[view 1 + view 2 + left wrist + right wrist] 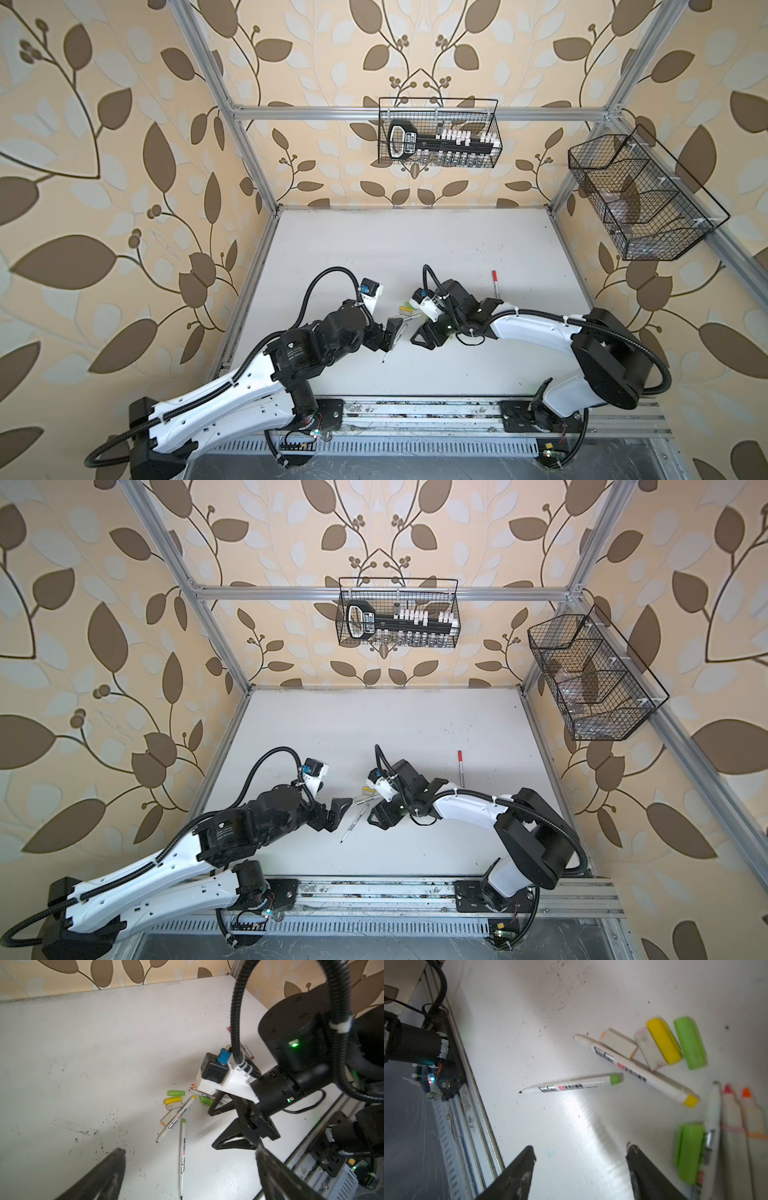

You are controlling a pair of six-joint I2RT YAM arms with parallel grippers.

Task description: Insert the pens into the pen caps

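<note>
Since neither gripper holds anything, all pens and caps lie on the desk (415,241), most of them clustered between the two arms.

Green-ended pen (571,1085): flat and alone, between the left gripper (189,1148) and the right gripper (579,1147), touching neither.

Yellow-ended pen (643,1072): just beside it, lying along two whitish caps (618,1043). A yellow cap (663,1041) and a green cap (689,1043) lie side by side next to those.

Second green cap (689,1151): against a slim white pen (713,1109), with two thick translucent pens (733,1136) alongside, tipped pink and orange.

Red-ended pen (496,284): well apart, beyond the right arm.

Fingers on both grippers: wide apart, empty.

Right arm's wrist camera (214,1072): overhangs the cluster and hides part of it in the left wrist view.

Back wire basket (436,99): holds a black-handled item with white blocks.

Side wire basket (590,166): contents unclear.
</note>
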